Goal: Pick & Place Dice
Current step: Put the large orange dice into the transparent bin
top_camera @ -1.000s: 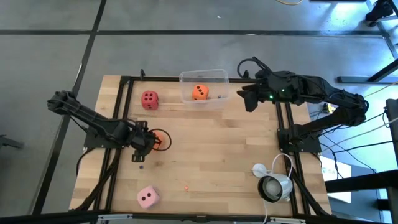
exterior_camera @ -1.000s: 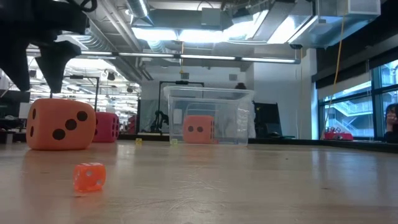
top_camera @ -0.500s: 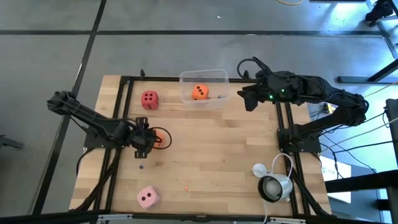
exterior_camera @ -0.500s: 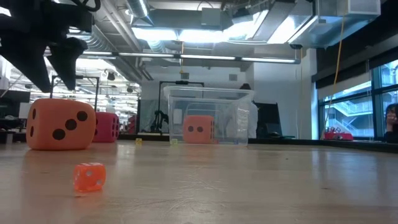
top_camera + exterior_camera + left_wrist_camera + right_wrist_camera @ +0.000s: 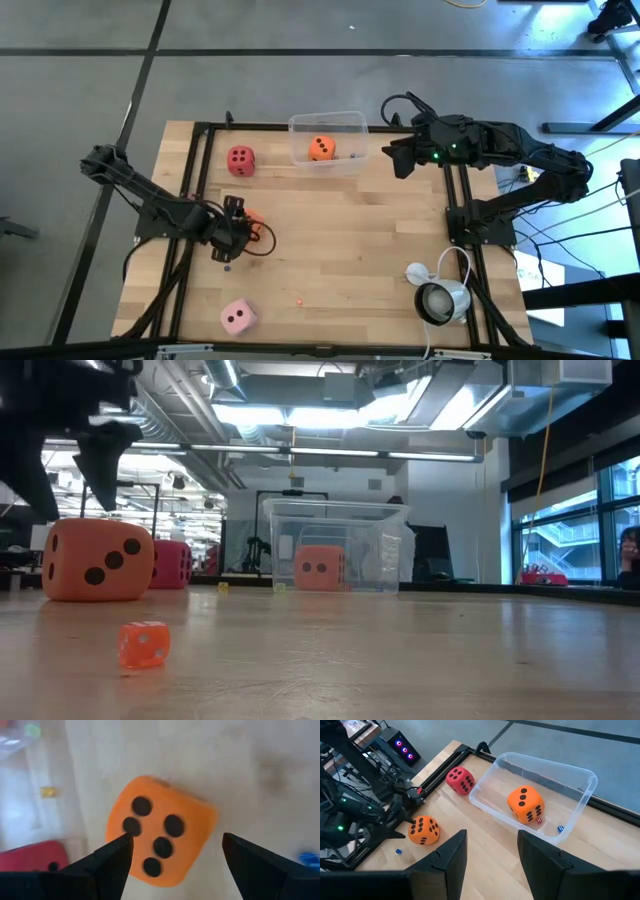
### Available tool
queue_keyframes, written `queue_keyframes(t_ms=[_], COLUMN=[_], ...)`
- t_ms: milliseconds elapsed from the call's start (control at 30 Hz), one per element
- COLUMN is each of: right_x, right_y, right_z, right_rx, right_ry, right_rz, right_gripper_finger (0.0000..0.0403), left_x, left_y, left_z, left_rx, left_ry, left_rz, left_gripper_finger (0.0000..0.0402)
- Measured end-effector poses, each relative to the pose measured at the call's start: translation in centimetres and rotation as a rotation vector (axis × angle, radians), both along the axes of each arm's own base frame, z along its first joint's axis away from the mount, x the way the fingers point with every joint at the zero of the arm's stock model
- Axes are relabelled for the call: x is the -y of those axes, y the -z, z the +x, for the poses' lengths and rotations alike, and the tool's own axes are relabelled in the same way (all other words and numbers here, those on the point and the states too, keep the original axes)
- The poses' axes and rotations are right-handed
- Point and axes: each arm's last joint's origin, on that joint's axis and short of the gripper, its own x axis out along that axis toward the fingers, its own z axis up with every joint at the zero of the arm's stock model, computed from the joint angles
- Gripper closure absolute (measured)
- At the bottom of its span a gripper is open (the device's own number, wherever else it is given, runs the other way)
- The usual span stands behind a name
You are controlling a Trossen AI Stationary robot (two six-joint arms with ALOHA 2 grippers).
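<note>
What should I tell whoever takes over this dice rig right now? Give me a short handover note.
Left end effector: open, poised over the orange die on the table's left side, not gripping yet.
Right end effector: empty, fingers apart, waiting beside the clear bin.
Done: one orange die in the bin.
Left: the orange die under the left end effector, the red die left of the bin, the pink die at the near edge.
</note>
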Motion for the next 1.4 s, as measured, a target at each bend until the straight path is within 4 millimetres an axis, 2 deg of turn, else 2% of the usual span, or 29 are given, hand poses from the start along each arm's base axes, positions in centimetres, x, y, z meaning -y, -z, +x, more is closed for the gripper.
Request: queue_keyframes(t_ms=[100, 567, 833, 1100, 1233, 1400], right_x=[0.0, 0.0, 0.0, -0.1, -0.1, -0.2], right_y=[0.0, 0.0, 0.0, 0.0, 0.1, 0.1], right_z=[0.0, 0.0, 0.0, 0.0, 0.0, 0.1], right_rx=[0.000, -0.002, -0.001, -0.004, -0.005, -0.005], right_ry=[0.000, -0.005, -0.010, -0.033, -0.048, -0.070], right_rz=[0.000, -0.001, 0.004, 0.019, 0.026, 0.043], right_gripper_finger=[0.0230, 0.0230, 0.0230, 0.0230, 0.0230, 0.0230], left_x=[0.1, 0.9, 1.1, 1.1, 0.9, 0.9], left_y=[1.3, 4.9, 5.6, 5.8, 5.9, 6.1], left_z=[0.1, 2.4, 2.9, 2.9, 3.1, 3.2], left_rx=[-0.008, -0.130, -0.085, -0.090, -0.096, -0.109], left_ry=[0.003, -0.020, -0.141, -0.169, -0.180, -0.189], left_rz=[0.022, 0.189, 0.155, 0.144, 0.138, 0.146], left_gripper_finger=[0.0100, 0.0100, 0.0102, 0.0106, 0.0123, 0.0180])
